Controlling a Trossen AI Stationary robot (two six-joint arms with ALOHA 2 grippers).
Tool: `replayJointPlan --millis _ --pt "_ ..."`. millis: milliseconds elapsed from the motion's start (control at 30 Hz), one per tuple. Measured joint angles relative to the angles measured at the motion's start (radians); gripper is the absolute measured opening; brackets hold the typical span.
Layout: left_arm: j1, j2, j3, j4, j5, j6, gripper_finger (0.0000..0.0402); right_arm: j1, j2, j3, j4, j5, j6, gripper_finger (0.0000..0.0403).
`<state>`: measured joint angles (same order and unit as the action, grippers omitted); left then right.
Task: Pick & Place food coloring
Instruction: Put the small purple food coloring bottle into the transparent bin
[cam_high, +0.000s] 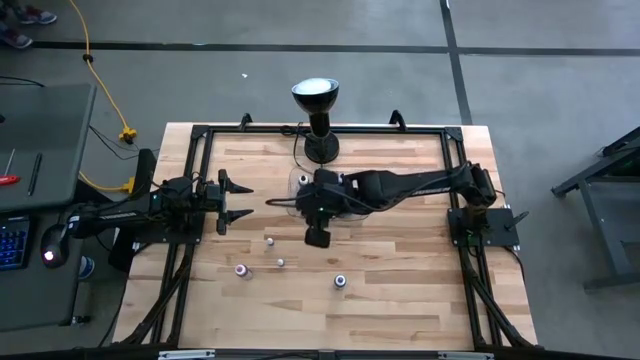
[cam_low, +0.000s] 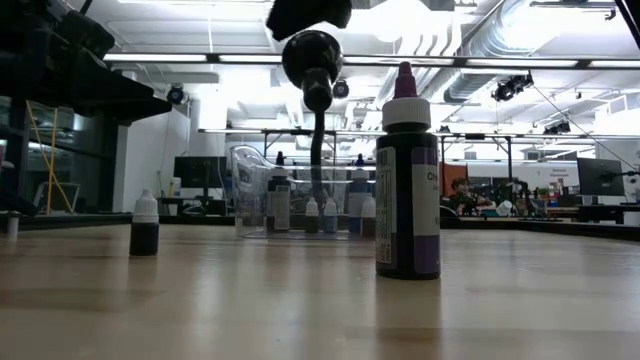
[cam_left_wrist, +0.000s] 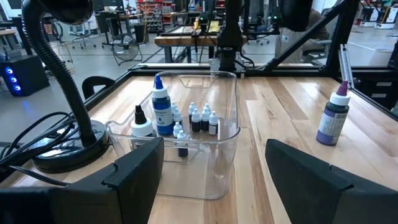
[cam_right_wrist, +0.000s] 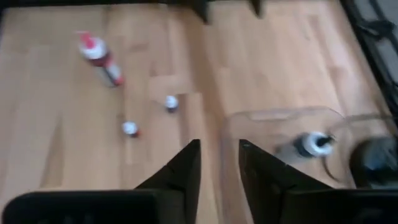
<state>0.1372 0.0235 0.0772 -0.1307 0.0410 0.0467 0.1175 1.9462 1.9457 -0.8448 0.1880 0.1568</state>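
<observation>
Several small food coloring bottles stand on their bases on the wooden table (cam_high: 268, 240) (cam_high: 280, 263) (cam_high: 242, 270) (cam_high: 340, 281). The low view shows a tall purple one (cam_low: 407, 180) and a tiny dark one (cam_low: 145, 225). More bottles stand inside the clear tray (cam_high: 300, 190) (cam_left_wrist: 186, 124). My right gripper (cam_high: 317, 237) (cam_right_wrist: 219, 155) hangs just in front of the tray's near side, pointing down, with a narrow gap and nothing between its fingers. My left gripper (cam_high: 235, 200) (cam_left_wrist: 214, 174) waits open, left of the tray.
A black gooseneck lamp (cam_high: 316, 100) stands at the far edge behind the tray, its base (cam_left_wrist: 68, 146) and cable beside the tray. A black frame rims the table (cam_high: 200, 135). Bare wood lies near and right of the loose bottles.
</observation>
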Motion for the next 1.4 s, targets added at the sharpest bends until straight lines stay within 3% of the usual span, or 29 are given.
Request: replayJointPlan --millis 267,533,767,1400 --pt "0.000 0.000 0.000 0.000 0.000 0.000 0.0278 0.024 0.085 0.036 0.107 -0.197 -0.079 0.0200" --pt "0.000 0.000 0.000 0.000 0.000 0.000 0.0278 0.026 0.315 0.413 -0.059 -0.217 -0.113 0.0233" --pt "0.000 0.000 0.000 0.000 0.000 0.000 0.0278 0.010 0.348 0.271 0.115 -0.187 -0.144 0.0234" --pt "0.000 0.000 0.000 0.000 0.000 0.000 0.0278 -0.007 0.524 0.264 0.215 -0.195 -0.109 0.0234"
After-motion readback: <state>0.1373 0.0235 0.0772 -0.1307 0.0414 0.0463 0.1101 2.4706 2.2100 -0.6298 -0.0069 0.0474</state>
